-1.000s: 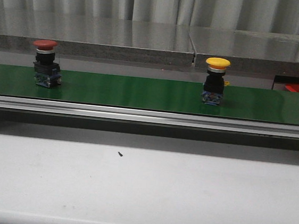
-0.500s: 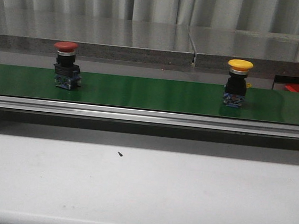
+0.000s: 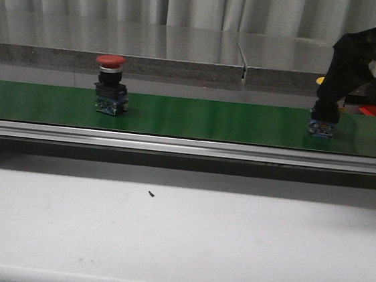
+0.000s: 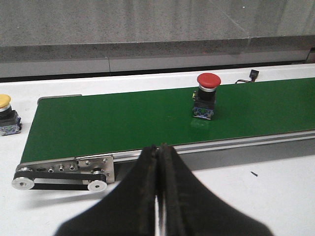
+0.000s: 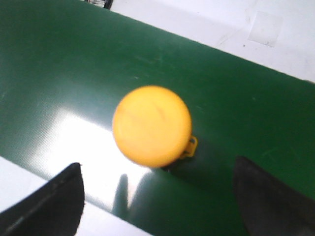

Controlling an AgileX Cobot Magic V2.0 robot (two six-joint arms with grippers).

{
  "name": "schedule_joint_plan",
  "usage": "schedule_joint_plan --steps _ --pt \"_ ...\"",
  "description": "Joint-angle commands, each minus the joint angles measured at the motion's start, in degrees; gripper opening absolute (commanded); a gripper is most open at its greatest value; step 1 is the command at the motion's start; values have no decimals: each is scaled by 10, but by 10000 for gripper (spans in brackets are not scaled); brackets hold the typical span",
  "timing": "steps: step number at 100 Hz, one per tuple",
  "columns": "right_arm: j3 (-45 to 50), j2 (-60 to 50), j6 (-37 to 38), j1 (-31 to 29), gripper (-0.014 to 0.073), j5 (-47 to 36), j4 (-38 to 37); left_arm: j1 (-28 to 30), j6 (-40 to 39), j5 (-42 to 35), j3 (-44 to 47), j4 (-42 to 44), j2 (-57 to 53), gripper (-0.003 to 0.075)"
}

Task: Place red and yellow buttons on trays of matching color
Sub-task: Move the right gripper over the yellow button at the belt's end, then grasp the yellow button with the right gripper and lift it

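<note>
Riding the belt [image 3: 197,118] rightward, both buttons have shifted; the right gripper [image 3: 326,105] has dropped over the yellow button [image 3: 323,127].

Left wrist: fingers [image 4: 147,169] pressed together, red button [image 4: 206,96] midway along.

Right wrist: fingers [image 5: 54,199] wide, straddling yellow's cap [image 5: 151,125], pickup imminent.

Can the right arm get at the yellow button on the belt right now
Probably yes. The right gripper hangs open directly above the yellow button, its fingers spread to either side, with nothing between them and the cap on the green belt.
</note>
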Motion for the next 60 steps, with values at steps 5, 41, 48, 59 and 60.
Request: schedule_joint_plan --steps 5,41,48,59,60 --pt "-45 11 -4 0 611 -24 12 -5 -1 -43 -15 -12 2 -19" --pt "-69 37 -3 -13 119 1 12 -5 -1 -43 -15 -12 2 -19" --pt "-69 26 -3 -22 122 16 12 -5 -1 -43 -15 -12 2 -19" --pt "-69 -15 -3 -47 122 44 12 -5 -1 -43 -15 -12 2 -19" --pt "-69 -18 -3 -49 122 47 12 -5 -1 -43 -15 -12 2 -19"
